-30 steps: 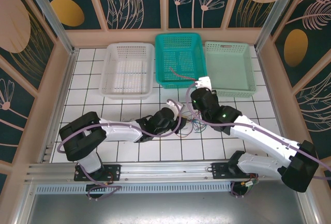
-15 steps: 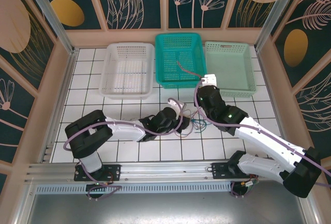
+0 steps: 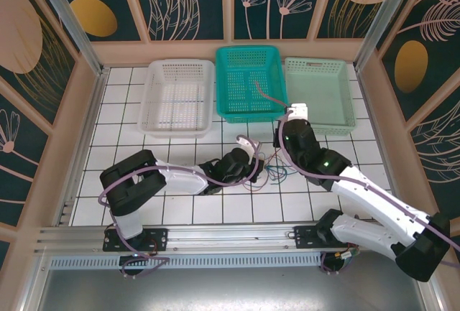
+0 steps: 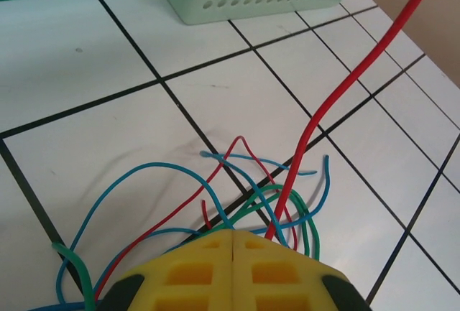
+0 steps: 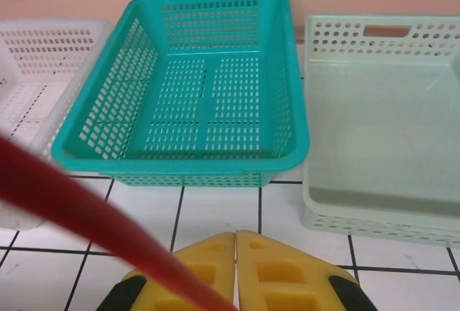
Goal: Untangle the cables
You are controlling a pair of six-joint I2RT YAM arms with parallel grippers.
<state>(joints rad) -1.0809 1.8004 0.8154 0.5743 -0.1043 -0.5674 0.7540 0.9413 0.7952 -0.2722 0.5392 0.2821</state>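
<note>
Gripping red cable [image 4: 338,88] beside teal basket's [image 5: 180,161] near corner, right gripper [image 5: 236,233]; cable runs back to tangle [image 4: 251,161] under closed left gripper [image 4: 233,233].

Closed right end effector [image 5: 236,235] gripping a red cable [image 5: 75,197] (blurred, close), teal basket [image 5: 115,103] ahead, pale green basket [image 5: 374,135] beside it

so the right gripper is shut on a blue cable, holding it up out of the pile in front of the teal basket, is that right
Not quite: the cable is red, not blue. The right wrist view shows the red cable crossing the shut right gripper, with the teal basket ahead. The left wrist view shows it rising out of the pile.
</note>
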